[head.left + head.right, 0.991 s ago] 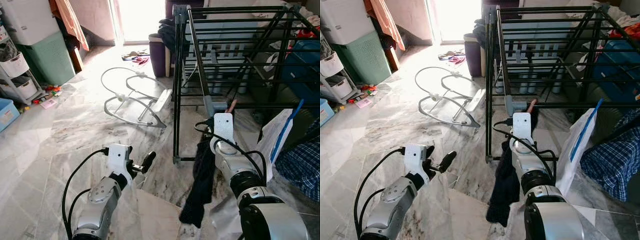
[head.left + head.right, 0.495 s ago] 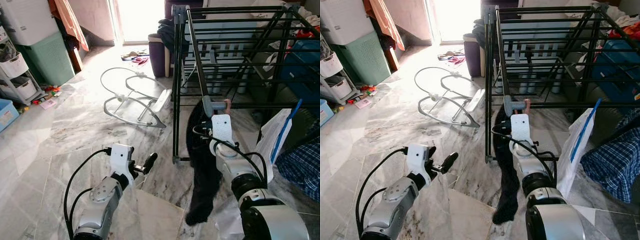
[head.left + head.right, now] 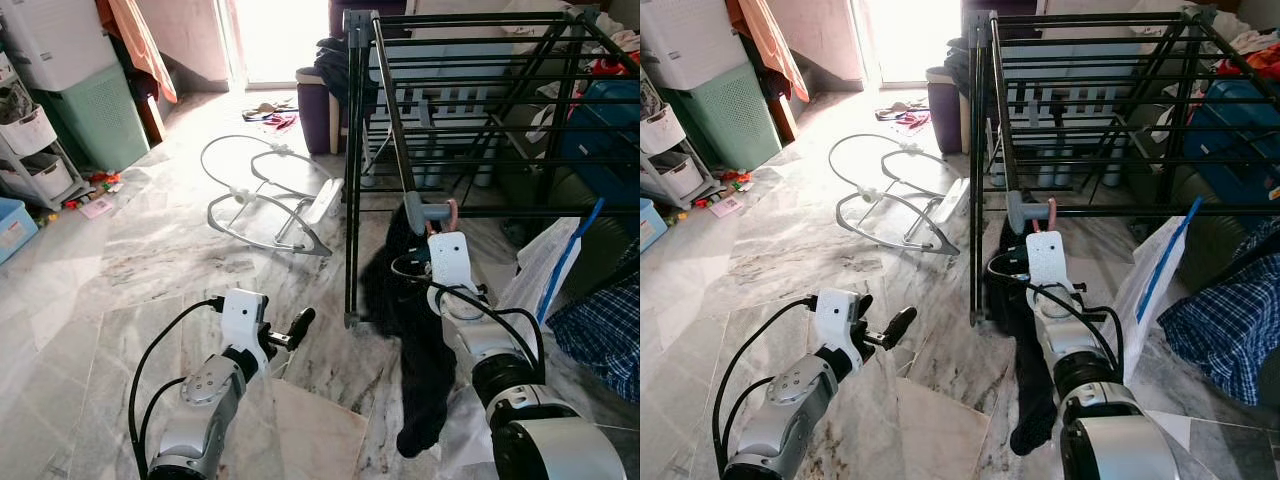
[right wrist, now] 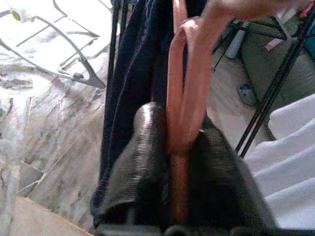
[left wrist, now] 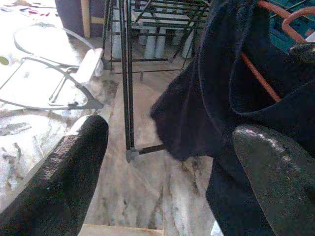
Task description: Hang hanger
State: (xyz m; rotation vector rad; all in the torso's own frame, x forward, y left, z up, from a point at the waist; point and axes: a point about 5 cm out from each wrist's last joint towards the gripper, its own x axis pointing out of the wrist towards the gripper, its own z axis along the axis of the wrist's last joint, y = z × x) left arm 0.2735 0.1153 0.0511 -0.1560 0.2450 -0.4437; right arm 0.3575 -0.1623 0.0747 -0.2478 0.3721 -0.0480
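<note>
Hanger [image 3: 447, 212], orange, is held up by the right gripper [image 3: 443, 222] just in front of the rack [image 3: 470, 110], in the left eye view; a dark garment [image 3: 412, 330] is draped from it down toward the marble floor [image 3: 150, 250]. The left gripper [image 3: 296, 324] is seen low over the floor, well apart from the rack. A wire frame [image 3: 262, 195] is seen lying beyond it.

From the right eye, the same lift is shown: the hook sits near a low rail, not yet over it, as far as can be judged.

In the left wrist view, two black fingers [image 5: 54, 182] are set wide apart with nothing between them; garment and hanger are seen ahead, beside the rack's upright.

In the right wrist view, the fingers [image 4: 147, 162] are pressed together on the orange hanger, the neck pinched between them, dark cloth hanging behind.

For a clean hang, the hook should be raised above the chosen rail, carried over it, then lowered until the rail is caught before the grip is eased. The trailing cloth should be kept clear of the lower bars.
</note>
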